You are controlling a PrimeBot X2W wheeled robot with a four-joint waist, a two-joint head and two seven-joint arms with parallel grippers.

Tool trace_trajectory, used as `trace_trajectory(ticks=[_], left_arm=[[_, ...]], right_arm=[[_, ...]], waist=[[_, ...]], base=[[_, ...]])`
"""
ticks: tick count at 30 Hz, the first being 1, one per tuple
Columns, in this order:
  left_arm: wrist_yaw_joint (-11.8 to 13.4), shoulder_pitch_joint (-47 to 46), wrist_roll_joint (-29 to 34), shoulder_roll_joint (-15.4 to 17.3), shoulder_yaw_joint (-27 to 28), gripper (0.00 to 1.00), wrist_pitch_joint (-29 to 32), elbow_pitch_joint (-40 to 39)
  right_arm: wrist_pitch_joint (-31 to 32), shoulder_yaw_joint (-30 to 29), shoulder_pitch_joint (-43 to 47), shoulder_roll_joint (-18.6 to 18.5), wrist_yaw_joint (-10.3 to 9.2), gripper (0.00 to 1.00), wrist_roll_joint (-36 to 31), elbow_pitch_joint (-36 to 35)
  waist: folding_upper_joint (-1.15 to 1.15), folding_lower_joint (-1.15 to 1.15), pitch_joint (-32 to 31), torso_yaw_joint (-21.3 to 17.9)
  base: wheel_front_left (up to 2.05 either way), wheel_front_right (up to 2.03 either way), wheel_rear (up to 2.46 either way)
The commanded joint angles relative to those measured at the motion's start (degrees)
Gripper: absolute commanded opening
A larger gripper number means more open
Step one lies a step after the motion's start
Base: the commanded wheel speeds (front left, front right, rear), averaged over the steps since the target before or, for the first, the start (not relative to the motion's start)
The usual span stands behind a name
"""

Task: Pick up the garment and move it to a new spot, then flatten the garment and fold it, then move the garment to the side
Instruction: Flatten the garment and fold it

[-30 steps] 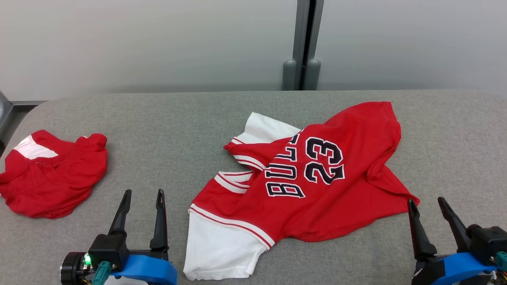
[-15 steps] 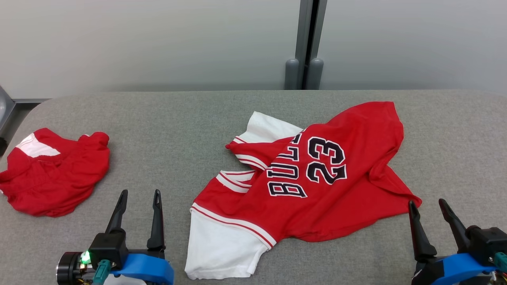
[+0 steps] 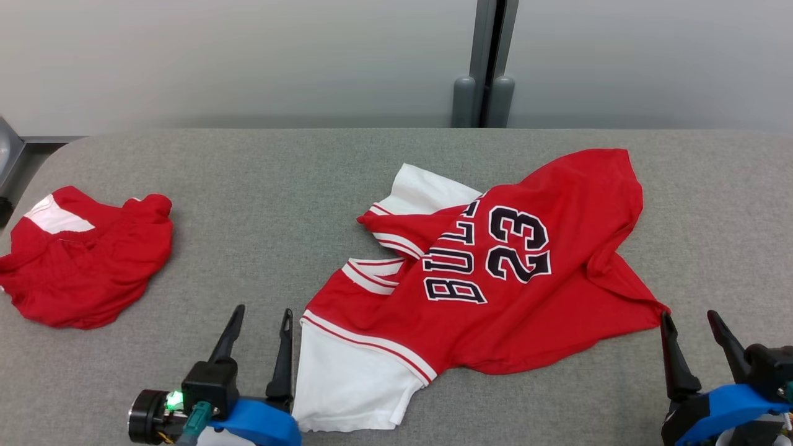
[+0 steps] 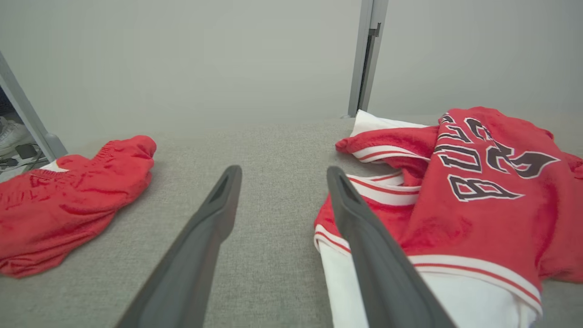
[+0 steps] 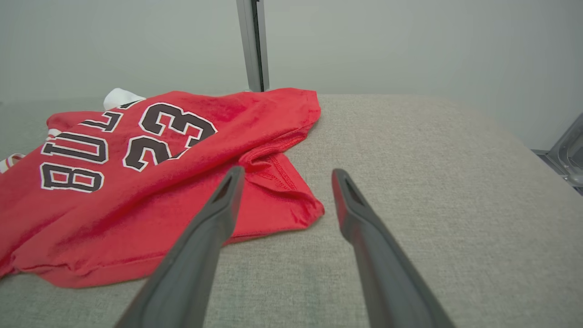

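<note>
Far to the left of the shirt [image 3: 495, 279], a crumpled red bundle [image 3: 87, 266] sits on the grey tabletop [image 3: 248, 186], well apart from the shirt and not part of this pick. Next comes the left claw [image 3: 262, 311], fingers spread and empty, low over the cloth surface just left of the shirt's white sleeve [image 3: 347, 390]. The shirt itself lies rumpled in the middle, red body twisted over, number and lettering facing up, nothing lifted yet.

At the shirt's right-hand corner [image 3: 650, 306] waits the right claw [image 3: 689, 316], also spread wide and holding nothing. Its wrist view puts that stitched corner [image 5: 305, 209] between and just beyond its fingers.

So this looks like the opening grab. To do it well, the right claw should slide onto that corner and pinch past the seam, not the bare edge. The left should edge rightward onto the striped sleeve band for a firm bite. Both should lift together and evenly, or the twist in the shirt is likely to tighten.
</note>
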Motion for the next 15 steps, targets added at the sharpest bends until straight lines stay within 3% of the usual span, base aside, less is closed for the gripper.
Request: trace_trajectory(ticks=[1,15], left_arm=[[-0.46,-0.04,0.22,0.18,-0.72,1.00,0.28,0.48],[-3.34,5.91,-0.05,2.91,-9.33,1.00,8.12,0.58]], right_arm=[[-0.38,-0.21,-1.20,-0.38,0.02,1.00,0.09,1.16],[-3.70,-0.62,-8.13,-3.94,0.02,1.00,0.41,16.75]], waist=[[0.00,0.00,0.30,0.13],[0.00,0.00,2.07,1.34]], base=[[0.00,0.00,0.00],[0.00,0.00,0.00]])
